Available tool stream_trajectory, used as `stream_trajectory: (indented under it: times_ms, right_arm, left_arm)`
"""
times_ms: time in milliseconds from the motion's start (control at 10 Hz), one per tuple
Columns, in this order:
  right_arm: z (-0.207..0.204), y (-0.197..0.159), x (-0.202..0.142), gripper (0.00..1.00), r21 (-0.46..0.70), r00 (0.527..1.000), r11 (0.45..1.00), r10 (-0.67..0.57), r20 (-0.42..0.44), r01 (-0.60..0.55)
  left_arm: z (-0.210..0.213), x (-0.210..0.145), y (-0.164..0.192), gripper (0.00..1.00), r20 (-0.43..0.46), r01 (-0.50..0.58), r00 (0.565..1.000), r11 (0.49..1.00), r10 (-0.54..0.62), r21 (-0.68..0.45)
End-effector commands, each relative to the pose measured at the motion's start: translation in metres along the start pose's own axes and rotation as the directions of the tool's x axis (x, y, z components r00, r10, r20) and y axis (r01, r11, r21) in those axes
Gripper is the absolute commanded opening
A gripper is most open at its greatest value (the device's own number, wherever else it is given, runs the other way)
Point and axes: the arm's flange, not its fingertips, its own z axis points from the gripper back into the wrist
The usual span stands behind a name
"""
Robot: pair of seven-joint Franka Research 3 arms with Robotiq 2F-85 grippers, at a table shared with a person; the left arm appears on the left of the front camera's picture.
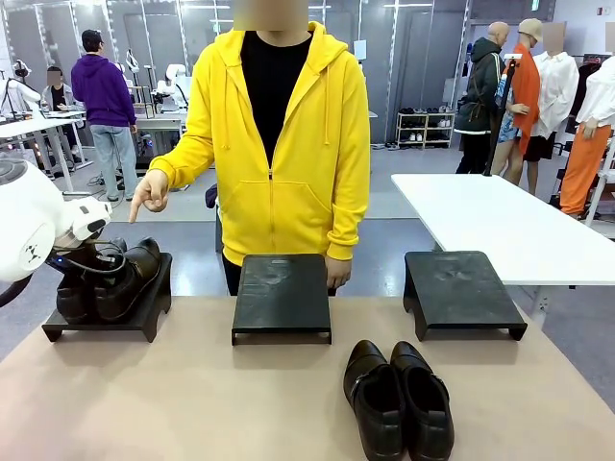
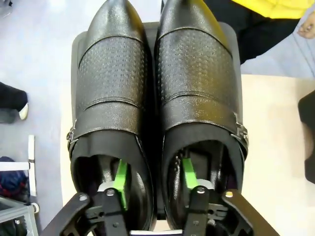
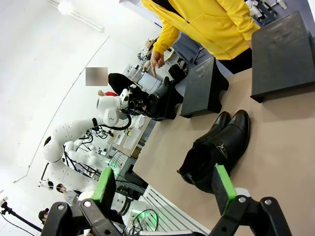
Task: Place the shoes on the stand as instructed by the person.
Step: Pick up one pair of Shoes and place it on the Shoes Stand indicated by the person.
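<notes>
Currently left wrist view is showing left gripper (image 2: 154, 173) half-spread, a finger inside each shoe of the pair (image 2: 113, 83) on the left stand (image 1: 154, 300), clamping nothing; front view is adding person's hand (image 1: 149, 195) pointing down. Right gripper (image 3: 165, 184): wide open.

**A:** Front view is bright and even, lit from overhead. There's a soft dark shadow under the front lip of the middle stand (image 1: 282, 288) and a faint one around the pair of shoes on the table (image 1: 399, 399) at 5 o'clock. Sharp throughout.

**B:** Any glare?

**A:** Left wrist view: white sheen on the toes of the pair of shoes on the left stand (image 2: 157, 88) at 12 o'clock. The openings at 6 o'clock go near black. Slight wide-angle bulge at the edges.

**B:** Right wrist?

**A:** Blown out white from 9 to 12 o'clock, with a ceiling lamp (image 3: 64, 7) at 11. Heavy fisheye bend, scene tilted. The tabletop (image 3: 275, 147) is evenly lit and sharp.
</notes>
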Motion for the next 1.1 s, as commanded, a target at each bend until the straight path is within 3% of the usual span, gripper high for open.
stream_trajectory:
  times_ms: [0, 100, 200, 300, 400, 1000]
  right_arm:
    - [0.001, 0.002, 0.001, 1.0, 0.01, 1.0, 1.0, 0.013, 0.008, -0.013]
    - [0.001, 0.002, 0.001, 1.0, 0.01, 1.0, 1.0, 0.013, 0.008, -0.013]
    - [0.001, 0.002, 0.001, 1.0, 0.01, 1.0, 1.0, 0.013, 0.008, -0.013]
    - [0.001, 0.002, 0.001, 1.0, 0.01, 1.0, 1.0, 0.013, 0.008, -0.013]
    - [0.001, 0.002, 0.001, 1.0, 0.01, 1.0, 1.0, 0.013, 0.008, -0.013]
    - [0.001, 0.002, 0.001, 1.0, 0.01, 1.0, 1.0, 0.013, 0.008, -0.013]
  left_arm:
    - [0.003, 0.006, -0.004, 1.0, -0.005, 0.004, 1.0, 1.0, -0.004, 0.025]
    - [0.005, 0.006, -0.003, 1.0, -0.011, 0.003, 1.0, 1.0, -0.003, 0.023]
    - [0.007, 0.007, -0.002, 0.87, -0.016, -0.001, 1.0, 1.0, 0.002, 0.019]
    - [0.013, 0.008, -0.002, 0.97, -0.012, -0.007, 1.0, 1.0, 0.007, 0.011]
    - [0.023, 0.009, 0.001, 1.0, -0.005, -0.019, 1.0, 0.999, 0.019, 0.027]
    - [0.01, 0.004, 0.001, 1.0, 0.009, -0.003, 1.0, 1.0, 0.003, 0.003]
